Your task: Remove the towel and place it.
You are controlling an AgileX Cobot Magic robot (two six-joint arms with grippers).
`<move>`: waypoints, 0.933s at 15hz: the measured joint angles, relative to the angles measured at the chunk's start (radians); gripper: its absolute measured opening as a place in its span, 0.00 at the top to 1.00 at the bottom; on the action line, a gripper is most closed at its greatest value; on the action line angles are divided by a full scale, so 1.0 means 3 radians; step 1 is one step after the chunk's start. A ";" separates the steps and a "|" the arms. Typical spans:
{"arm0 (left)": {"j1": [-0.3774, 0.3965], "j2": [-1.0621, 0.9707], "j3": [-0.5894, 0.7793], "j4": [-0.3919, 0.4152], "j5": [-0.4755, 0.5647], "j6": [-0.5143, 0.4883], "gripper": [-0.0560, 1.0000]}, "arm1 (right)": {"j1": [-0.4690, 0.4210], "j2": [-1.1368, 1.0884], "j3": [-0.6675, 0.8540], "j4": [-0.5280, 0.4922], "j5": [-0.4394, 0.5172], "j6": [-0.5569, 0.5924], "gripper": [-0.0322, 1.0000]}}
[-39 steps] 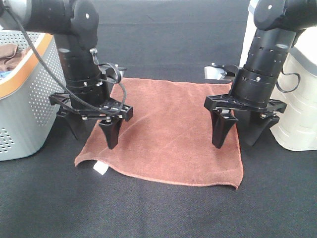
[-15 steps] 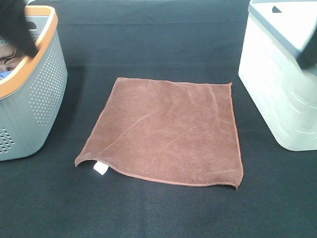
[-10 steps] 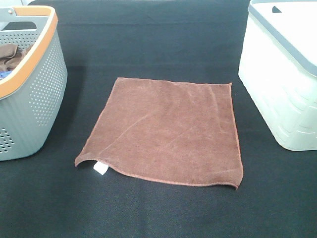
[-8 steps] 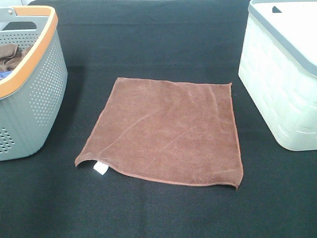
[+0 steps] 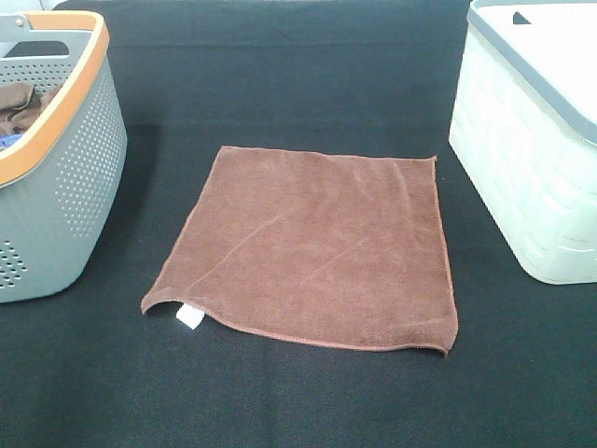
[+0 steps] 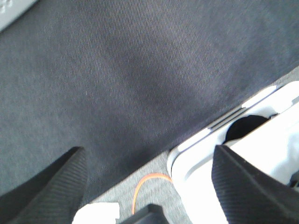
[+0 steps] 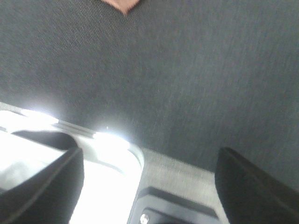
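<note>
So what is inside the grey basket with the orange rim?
In the grey basket, a dull tan-brown cloth bundle and a bit of something blue show near the rim. The basket wall hides whatever lies deeper.

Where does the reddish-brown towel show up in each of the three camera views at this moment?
Exterior high: the towel lies flat in the middle of the black cloth, between the grey basket and the white bin.
Left wrist: not in it.
Right wrist: only a small reddish corner at the picture's edge.
Shared landmark: the black cloth, seen in all three.
</note>
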 joint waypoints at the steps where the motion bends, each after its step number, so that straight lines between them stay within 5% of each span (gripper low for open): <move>1: 0.0000 -0.0027 0.0000 -0.0017 -0.0007 0.0050 0.27 | 0.0000 -0.0087 0.0000 0.0017 -0.0007 -0.0087 0.26; 3: 0.0000 -0.0030 0.0000 -0.0033 -0.0010 0.0173 0.27 | 0.0000 -0.0313 0.0017 0.0157 -0.0007 -0.0340 0.26; 14: 0.0000 -0.0030 0.0000 -0.0067 -0.0013 0.0237 0.27 | 0.0000 -0.0650 0.0117 0.0260 -0.0230 -0.0397 0.26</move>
